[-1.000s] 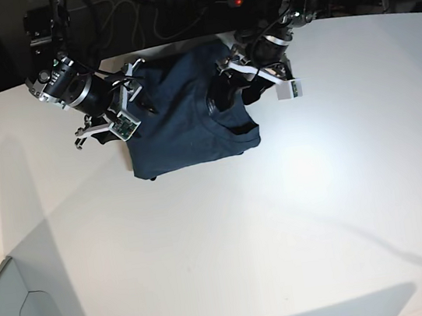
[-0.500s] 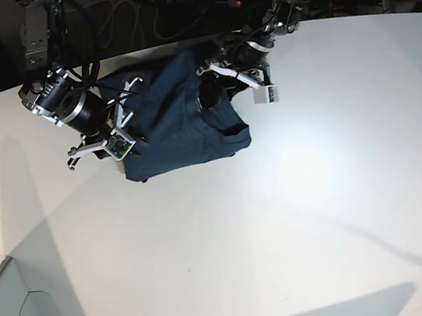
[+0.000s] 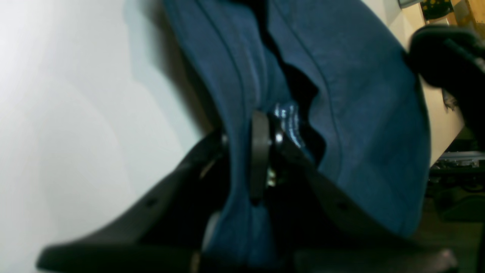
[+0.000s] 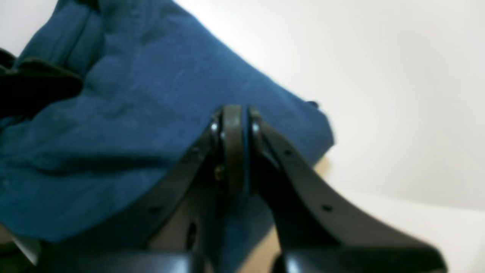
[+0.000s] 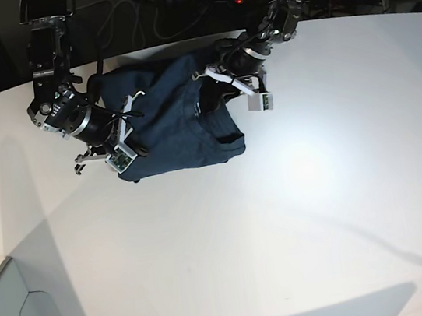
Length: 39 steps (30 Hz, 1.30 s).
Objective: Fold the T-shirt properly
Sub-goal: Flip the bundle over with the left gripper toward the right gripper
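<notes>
Pinching T-shirt (image 5: 179,123), both end effectors

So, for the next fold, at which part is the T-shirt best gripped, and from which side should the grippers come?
Probably at its side edges, where thin fabric layers fit flat between closed jaws. The T-shirt lies bunched on the table, so each gripper comes from its own side: the right gripper and the left gripper already pinch cloth there.

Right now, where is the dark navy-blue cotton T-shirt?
In the base view, the dark navy-blue cotton T-shirt lies bunched at the white table's far edge, between the two arms.
</notes>
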Each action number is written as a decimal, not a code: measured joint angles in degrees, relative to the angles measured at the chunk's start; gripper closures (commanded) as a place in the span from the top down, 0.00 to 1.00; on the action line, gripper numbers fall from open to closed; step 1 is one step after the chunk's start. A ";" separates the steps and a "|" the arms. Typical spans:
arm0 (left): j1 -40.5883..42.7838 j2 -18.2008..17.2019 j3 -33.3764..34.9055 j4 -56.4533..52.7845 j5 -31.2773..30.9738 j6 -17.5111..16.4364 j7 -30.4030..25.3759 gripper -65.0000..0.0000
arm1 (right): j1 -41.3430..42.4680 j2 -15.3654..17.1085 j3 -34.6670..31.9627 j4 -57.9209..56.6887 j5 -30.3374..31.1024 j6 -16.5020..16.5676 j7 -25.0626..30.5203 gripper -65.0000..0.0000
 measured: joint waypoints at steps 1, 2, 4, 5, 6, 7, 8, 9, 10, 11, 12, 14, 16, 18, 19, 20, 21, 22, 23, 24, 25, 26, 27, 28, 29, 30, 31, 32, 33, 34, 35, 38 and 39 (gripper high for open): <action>0.00 0.00 0.00 0.00 0.00 0.00 0.00 0.00 | -0.09 0.02 0.00 -2.14 0.02 0.00 2.54 0.00; 0.02 0.00 -0.02 0.00 0.00 0.00 0.00 0.00 | -0.07 0.00 0.00 -4.04 -0.17 -0.02 4.13 0.00; 0.00 0.02 -0.13 0.00 0.00 0.02 0.00 0.00 | 0.11 0.20 -0.02 -8.11 0.22 -0.02 6.97 0.00; 0.00 0.00 -0.11 -0.02 0.00 0.00 0.00 0.00 | 0.15 0.63 -0.07 -9.84 0.20 0.00 7.74 0.00; 0.00 -0.02 -0.11 -0.02 0.00 0.00 0.00 0.00 | 0.22 1.31 -0.11 -11.47 0.63 -0.02 9.35 0.00; 0.00 -0.13 -0.11 -0.02 0.00 0.00 0.00 0.00 | 0.22 1.66 -0.07 -12.17 0.87 -0.04 10.27 0.00; 0.00 -0.15 -0.11 -0.02 -0.02 0.00 0.02 0.00 | 0.22 1.92 -0.04 -12.37 0.85 -0.02 11.02 0.00; 0.00 -0.13 -0.11 -0.02 0.00 0.00 0.00 0.00 | 0.20 1.95 0.00 -12.24 0.76 -0.02 11.45 0.00; 0.00 -0.15 -0.11 -0.02 0.00 0.00 0.00 0.00 | 0.02 1.86 0.33 -11.91 0.52 -0.02 11.63 0.00; 0.00 -0.17 -0.11 -0.02 0.00 0.00 0.02 0.00 | -0.26 1.75 1.18 -10.99 0.35 0.02 11.52 0.00; 0.00 -0.17 -0.11 -0.02 0.00 0.00 0.02 0.00 | -0.94 1.18 3.15 -9.03 -0.04 0.02 11.34 0.00; -0.02 -0.35 -0.11 -0.02 -0.04 -0.04 0.04 0.00 | -2.47 0.96 6.64 -4.39 -0.31 -0.02 11.34 0.00; 0.00 -0.48 -0.15 -0.02 -0.07 -0.07 0.00 0.00 | -3.45 0.22 8.33 -0.85 -0.50 -0.07 10.95 0.00; -0.02 -0.42 -0.17 -0.02 -0.02 -0.02 0.02 0.00 | -4.76 -0.70 8.61 1.90 0.04 0.00 11.43 0.00; -0.37 -0.39 -0.13 -0.02 -0.04 -0.04 0.15 0.00 | -5.95 -0.83 8.46 3.21 0.15 0.02 11.63 0.00; -0.55 -0.42 -0.13 -0.02 -0.17 -0.04 0.42 0.00 | -7.30 -0.83 8.46 3.93 0.17 0.00 12.09 0.00; -0.70 -0.46 -0.13 -0.04 -0.20 -0.02 0.59 0.00 | -8.61 -0.83 8.55 4.11 0.17 -0.02 12.07 0.00; -0.83 -0.46 -0.17 -0.04 -0.22 -0.02 0.92 0.00 | -9.86 -0.96 8.59 3.98 -0.11 0.04 11.54 0.00; -0.79 -0.48 -0.17 -0.04 -0.22 -0.02 0.87 0.00 | -10.82 -1.31 8.59 3.63 -0.31 0.02 11.21 0.00; -0.81 -0.48 -0.17 -0.04 -0.22 -0.02 0.85 0.00 | -11.39 -1.79 8.59 2.97 -0.31 0.00 11.41 0.00; -0.81 -0.46 -0.22 -0.09 -0.22 0.00 0.85 0.00 | -11.65 -2.10 8.57 1.90 -0.17 0.00 11.61 0.00; -0.79 -0.44 -0.22 -0.09 -0.22 0.00 0.81 0.00 | -11.63 -2.08 8.37 0.68 0.07 0.00 11.80 0.00; -0.79 -0.46 -0.22 -0.09 -0.22 0.00 0.81 0.00 | -11.37 -2.03 8.39 -0.96 0.42 -0.02 12.55 0.00; -0.81 -0.48 -0.22 -0.09 -0.24 0.00 0.85 0.00 | -11.10 -2.05 8.57 -2.54 0.26 -0.04 12.63 0.00; -0.81 -0.48 -0.22 -0.09 -0.24 0.00 0.85 0.00 | -10.95 -1.97 8.57 -3.91 0.33 -0.02 12.68 0.00; -0.81 -0.50 -0.22 -0.09 -0.24 0.00 0.85 0.00 | -10.88 -1.92 8.57 -4.96 0.66 -0.04 13.35 0.00; -0.79 -0.52 -0.22 -0.09 -0.24 0.00 0.85 0.00 | -10.91 -1.92 8.57 -5.42 0.79 -0.04 13.75 0.00; -0.81 -0.59 -0.22 -0.09 -0.26 0.00 0.85 0.00 | -10.95 -1.90 8.59 -5.40 0.90 -0.04 13.99 0.00; -0.81 -0.61 -0.22 -0.09 -0.24 -0.02 0.87 0.00 | -10.95 -1.90 8.74 -5.18 0.63 -0.02 14.40 0.00; -0.96 -0.81 -0.11 -0.09 -0.24 -0.02 0.85 0.00 | -11.06 -1.92 8.87 -4.31 0.00 0.00 14.47 0.00; -1.46 -1.55 0.37 -0.09 -0.48 -0.02 1.05 0.00 | -11.32 -1.95 9.38 -2.67 -0.24 0.00 14.62 0.00; -3.23 -3.67 1.31 -0.24 -0.98 -0.02 1.95 0.00 | -11.50 -2.19 13.40 3.41 -0.09 -0.02 14.99 0.00; -4.02 -4.44 1.75 -0.35 -0.98 -0.02 1.79 0.00 | -11.21 -2.10 14.34 4.98 -0.02 -0.02 14.95 0.00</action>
